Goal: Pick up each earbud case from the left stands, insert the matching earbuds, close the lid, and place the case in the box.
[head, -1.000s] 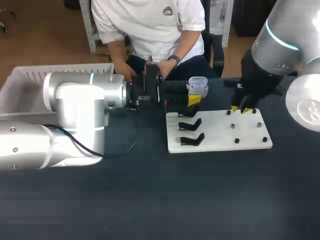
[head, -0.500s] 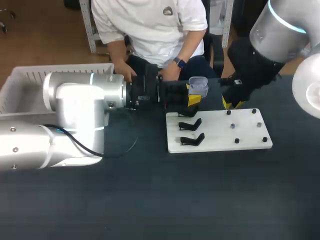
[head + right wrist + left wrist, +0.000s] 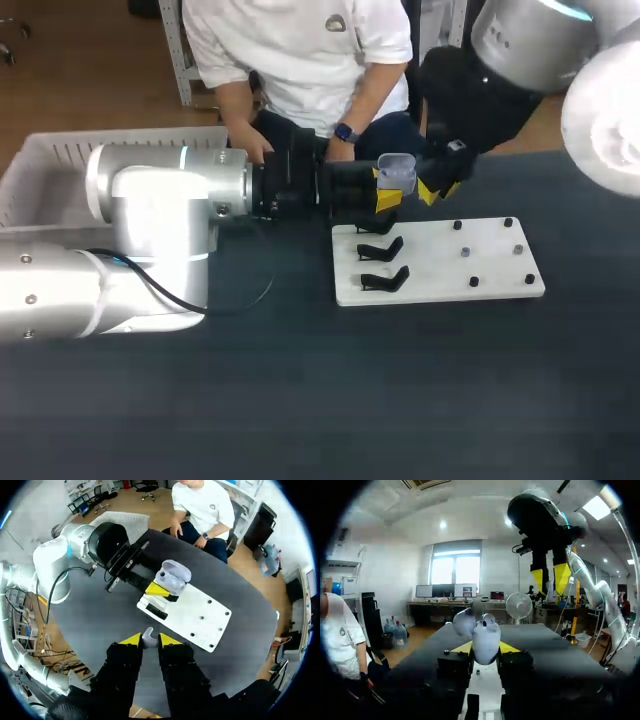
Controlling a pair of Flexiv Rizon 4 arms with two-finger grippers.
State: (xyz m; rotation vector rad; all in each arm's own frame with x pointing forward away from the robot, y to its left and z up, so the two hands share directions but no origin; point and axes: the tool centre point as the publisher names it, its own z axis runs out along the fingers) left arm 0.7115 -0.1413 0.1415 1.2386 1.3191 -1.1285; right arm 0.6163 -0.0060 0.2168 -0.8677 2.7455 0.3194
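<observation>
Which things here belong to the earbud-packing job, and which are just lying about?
Job: open earbud case in the left gripper; earbud in the right gripper; white board with black stands and pegs; white box.
Lying about: nothing.

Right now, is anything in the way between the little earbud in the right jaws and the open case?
Nothing visible is. The earbud sits in the right jaws, and the open case, held by the left jaws, is close by with only air between.
</observation>
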